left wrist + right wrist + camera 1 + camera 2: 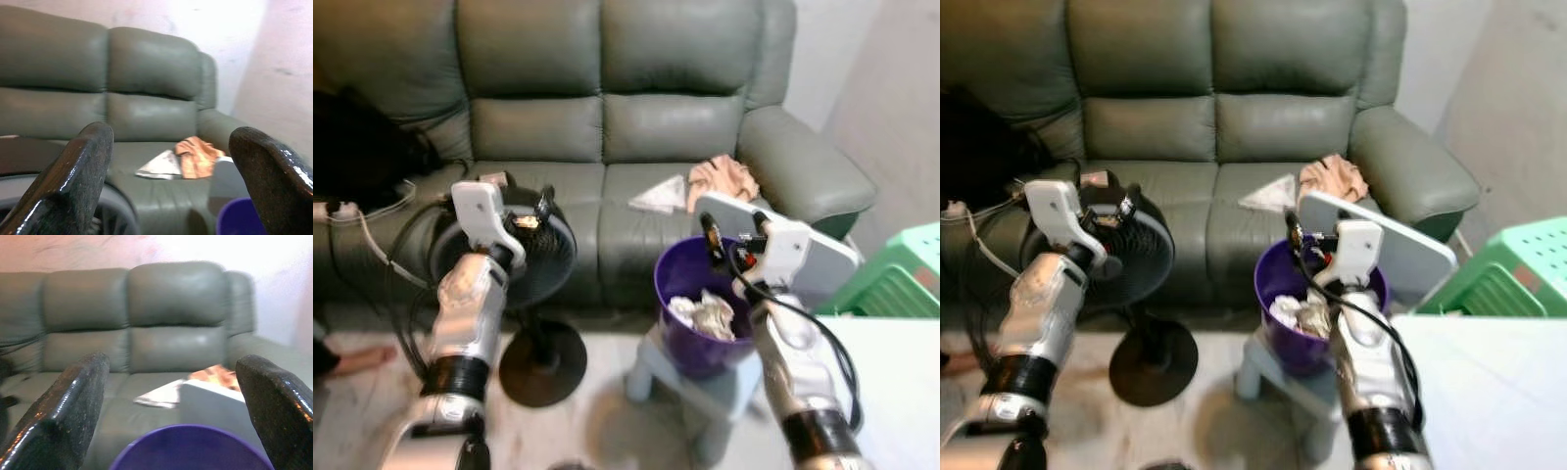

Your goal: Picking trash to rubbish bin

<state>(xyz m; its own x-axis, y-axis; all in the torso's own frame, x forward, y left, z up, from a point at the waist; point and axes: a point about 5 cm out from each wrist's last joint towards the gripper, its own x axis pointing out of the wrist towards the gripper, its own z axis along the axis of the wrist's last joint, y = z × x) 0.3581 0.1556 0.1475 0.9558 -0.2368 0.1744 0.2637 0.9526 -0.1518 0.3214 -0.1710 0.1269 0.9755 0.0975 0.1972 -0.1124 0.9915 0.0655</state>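
crumpled paper [705, 313] lies inside the purple bin [668, 276] on a stool, right below my right gripper [736, 233], fingers spread and empty. my left gripper [166, 181] gapes too, by the fan [530, 257].

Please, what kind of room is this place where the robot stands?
Most likely a living room in a home: a grey-green sofa with an orange cloth on its seat, a black standing fan on the floor, and a purple bin holding crumpled paper.
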